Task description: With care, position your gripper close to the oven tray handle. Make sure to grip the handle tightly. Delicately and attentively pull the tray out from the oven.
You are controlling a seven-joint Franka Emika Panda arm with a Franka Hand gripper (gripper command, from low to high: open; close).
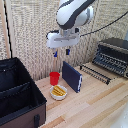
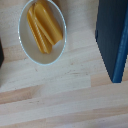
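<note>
My gripper [image 1: 61,53] hangs from the white arm high above the table, its blue-tipped fingers apart and empty. The dark oven [image 1: 114,54] stands at the exterior view's right. The wire tray [image 1: 99,73] sticks out of its front, low over the table. The tray handle [image 1: 93,75] is the thin dark bar along the tray's front edge. My gripper is well to the exterior view's left of the handle and above it, over the blue slab and bowl. The wrist view shows neither my fingers nor the oven, tray or handle.
An upright dark blue slab [image 1: 72,76] [image 2: 114,35] stands between my gripper and the tray. A white bowl of yellow strips [image 1: 59,92] [image 2: 42,30] and a red cup [image 1: 54,77] sit beside it. A large black open case [image 1: 17,92] fills the exterior view's left.
</note>
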